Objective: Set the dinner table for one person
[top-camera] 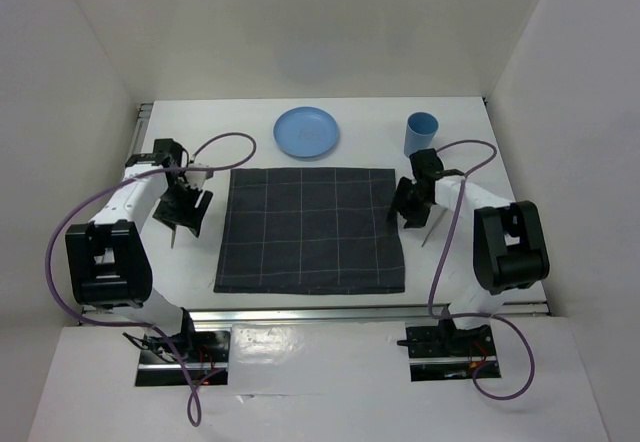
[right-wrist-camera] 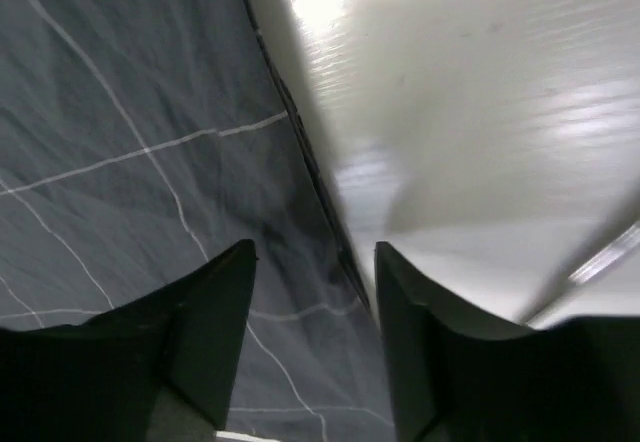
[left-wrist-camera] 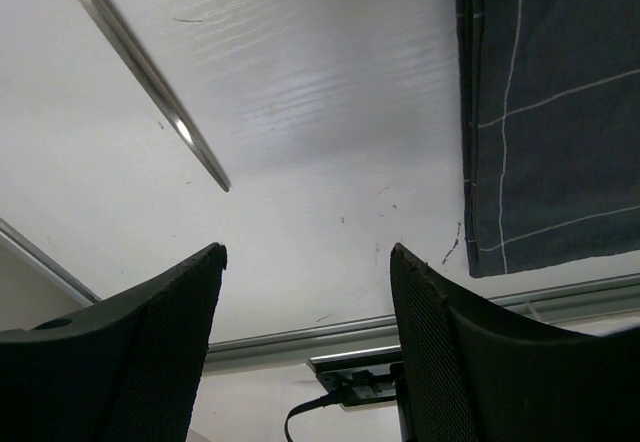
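The dinner table (top-camera: 370,122) bears one mat (top-camera: 310,227), plate (top-camera: 306,131), cup (top-camera: 421,134); left end effector (left-wrist-camera: 305,254) and right end effector (right-wrist-camera: 315,249) gape.

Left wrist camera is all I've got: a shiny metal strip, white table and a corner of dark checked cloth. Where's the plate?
Observer: A round light-blue plate lies on the white tabletop just beyond the far edge of the dark grey checked cloth mat, not on it.
Operator: Any cup out there?
Observer: Yes, a light-blue cup stands upright beyond the mat's far right corner.
Operator: Is the other arm holding anything?
Observer: No. The right gripper is open and empty, above the mat's right edge.
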`<act>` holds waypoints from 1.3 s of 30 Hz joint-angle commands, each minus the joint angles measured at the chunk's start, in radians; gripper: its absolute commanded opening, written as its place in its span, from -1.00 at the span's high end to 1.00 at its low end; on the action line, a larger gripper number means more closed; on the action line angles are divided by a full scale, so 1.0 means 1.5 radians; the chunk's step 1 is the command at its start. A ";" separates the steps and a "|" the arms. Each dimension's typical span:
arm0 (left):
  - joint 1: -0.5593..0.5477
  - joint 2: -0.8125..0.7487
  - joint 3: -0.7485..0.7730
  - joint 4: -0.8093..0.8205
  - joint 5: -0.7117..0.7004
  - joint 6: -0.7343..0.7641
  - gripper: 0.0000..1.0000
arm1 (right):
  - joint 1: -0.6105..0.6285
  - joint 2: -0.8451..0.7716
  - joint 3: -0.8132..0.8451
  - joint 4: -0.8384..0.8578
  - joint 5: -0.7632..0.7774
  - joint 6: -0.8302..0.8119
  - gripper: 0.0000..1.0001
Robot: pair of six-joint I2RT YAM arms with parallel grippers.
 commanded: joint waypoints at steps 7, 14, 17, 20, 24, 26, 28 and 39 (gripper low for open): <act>0.040 0.009 0.036 0.032 -0.027 0.042 -0.48 | -0.006 -0.108 0.126 -0.115 0.088 -0.064 -0.54; 0.072 0.023 0.016 0.062 -0.073 0.049 -0.48 | -0.006 -0.079 0.185 -0.117 0.050 -0.078 -0.48; 0.085 0.053 0.047 0.033 -0.080 0.022 -0.48 | 0.022 -0.064 0.206 -0.040 -0.015 -0.086 -0.45; 0.091 0.062 0.077 0.020 -0.063 0.001 -0.48 | 0.077 0.025 0.304 -0.019 -0.016 -0.086 -0.45; 0.091 0.069 0.073 0.014 -0.046 -0.025 -0.48 | 0.107 0.165 0.470 -0.017 0.003 -0.040 -0.47; 0.091 0.069 0.055 0.021 -0.046 -0.033 -0.48 | 0.107 0.216 0.545 0.003 -0.004 -0.018 -0.47; 0.091 0.069 0.042 0.027 -0.053 -0.039 -0.48 | 0.099 0.283 0.593 0.043 -0.025 0.018 -0.50; 0.091 0.069 0.022 0.049 -0.046 -0.051 -0.46 | 0.100 0.536 0.737 0.128 -0.055 0.133 -0.44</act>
